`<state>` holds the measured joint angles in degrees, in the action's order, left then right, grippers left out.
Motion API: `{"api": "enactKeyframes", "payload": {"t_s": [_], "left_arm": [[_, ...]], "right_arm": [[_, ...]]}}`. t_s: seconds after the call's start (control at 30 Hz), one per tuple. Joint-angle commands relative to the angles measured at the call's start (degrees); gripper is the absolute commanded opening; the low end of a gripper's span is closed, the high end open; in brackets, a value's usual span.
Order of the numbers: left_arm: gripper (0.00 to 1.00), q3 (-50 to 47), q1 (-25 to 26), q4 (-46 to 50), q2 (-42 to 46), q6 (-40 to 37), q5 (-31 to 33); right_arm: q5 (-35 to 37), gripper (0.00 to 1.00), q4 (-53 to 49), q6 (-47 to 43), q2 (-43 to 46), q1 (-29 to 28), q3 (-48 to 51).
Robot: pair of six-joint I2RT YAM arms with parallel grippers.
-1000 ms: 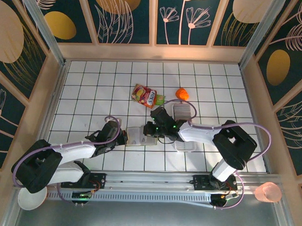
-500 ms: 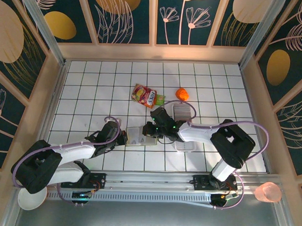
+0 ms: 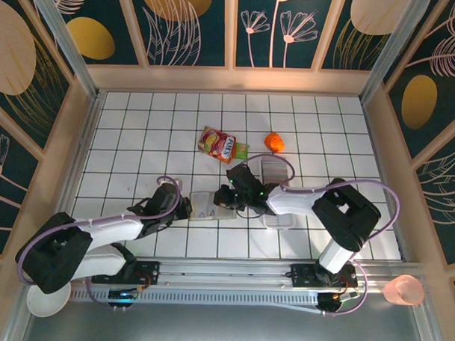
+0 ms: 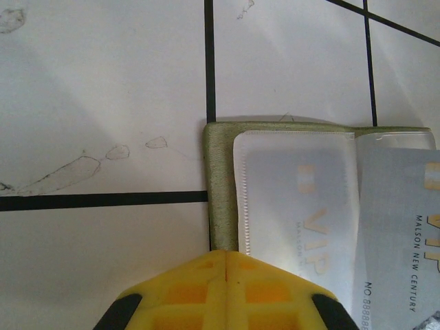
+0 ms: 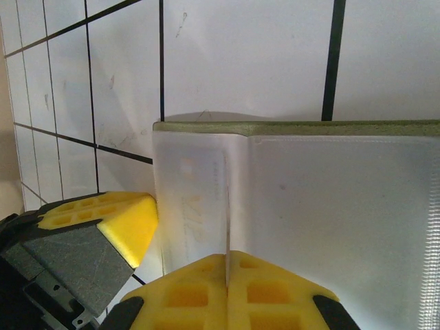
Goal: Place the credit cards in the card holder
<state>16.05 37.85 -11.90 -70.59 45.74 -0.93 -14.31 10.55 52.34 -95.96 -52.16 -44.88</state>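
Both my tools are closed: left tool (image 4: 225,265) at the card holder's (image 4: 220,185) 9 o'clock, right tool (image 5: 228,265) over its middle. I judge this mid-insertion; the loose credit card (image 4: 399,227) needs pushing home.

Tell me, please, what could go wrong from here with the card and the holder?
The silvery VIP card lies against the clear pocket of the card holder, not clearly inside; a push could slide it off onto the tiles. The left gripper and right gripper, both shut, sit at the left edge and over the middle of the holder; they might bump or drag it.
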Motion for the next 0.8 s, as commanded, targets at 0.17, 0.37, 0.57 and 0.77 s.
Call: {"api": "enactKeyframes", "payload": {"t_s": [0.17, 0.37, 0.57, 0.77], "left_arm": [[0.00, -0.4, 0.2, 0.5, 0.8, 0.6, 0.6], [0.00, -0.4, 0.1, 0.6, 1.0, 0.6, 0.5], [0.00, -0.2, 0.2, 0.7, 0.9, 0.5, 0.6], [0.00, -0.1, 0.2, 0.7, 0.7, 0.2, 0.6]], "right_arm": [[0.1, 0.00, 0.6, 2.7, -0.1, 0.3, 2.0], [-1.2, 0.00, 1.6, 2.9, -1.1, 0.3, 1.8], [-3.0, 0.00, 3.3, 2.0, -1.9, 0.2, 1.5], [-4.8, 0.00, 4.5, 0.9, -2.7, 0.4, 1.0]]}}
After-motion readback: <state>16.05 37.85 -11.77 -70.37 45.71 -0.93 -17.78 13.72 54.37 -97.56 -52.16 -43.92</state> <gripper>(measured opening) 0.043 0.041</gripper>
